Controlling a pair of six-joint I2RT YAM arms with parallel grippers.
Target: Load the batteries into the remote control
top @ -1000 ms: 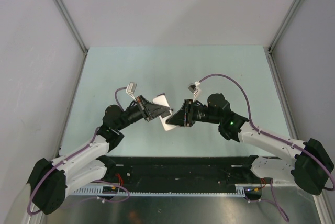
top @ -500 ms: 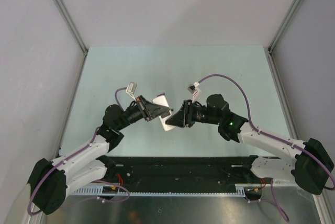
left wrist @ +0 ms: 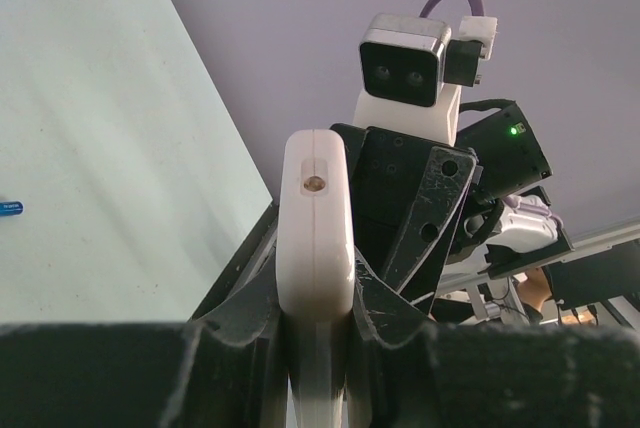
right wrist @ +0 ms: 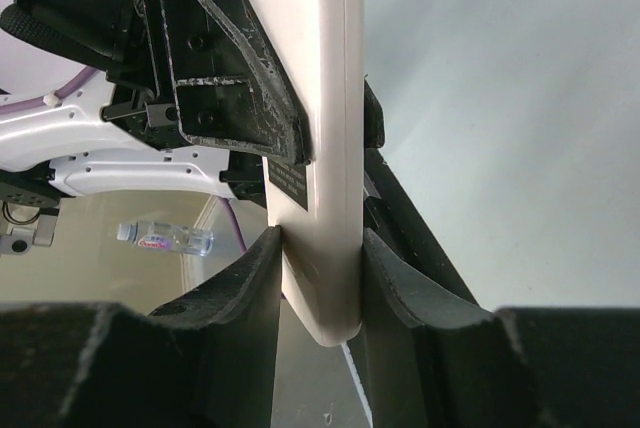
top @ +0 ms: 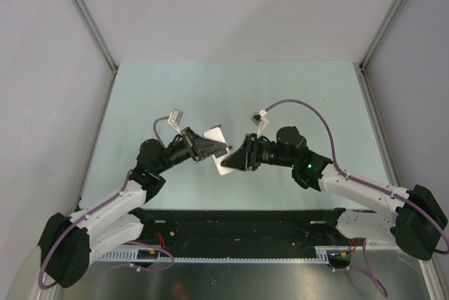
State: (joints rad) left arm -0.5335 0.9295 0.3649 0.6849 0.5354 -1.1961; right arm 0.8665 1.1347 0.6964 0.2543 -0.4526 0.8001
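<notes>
The remote control [top: 215, 134] is held up above the table between both grippers, white edge and back showing; its red front is hidden. My left gripper [top: 216, 147] is shut on one end of it and my right gripper [top: 232, 160] is shut on the other end. In the left wrist view the remote's white edge [left wrist: 315, 228] stands between my left gripper's [left wrist: 315, 293] jaws, with the right gripper behind it. In the right wrist view the remote [right wrist: 320, 148] sits in my right gripper [right wrist: 320, 253]. One small blue battery [left wrist: 8, 208] lies on the table; the others are out of view.
The pale green table [top: 295, 90] is enclosed by grey walls at the left, back and right. A black rail [top: 238, 226] runs along the near edge between the arm bases. A plastic bottle [right wrist: 165, 238] lies on the floor beyond the table.
</notes>
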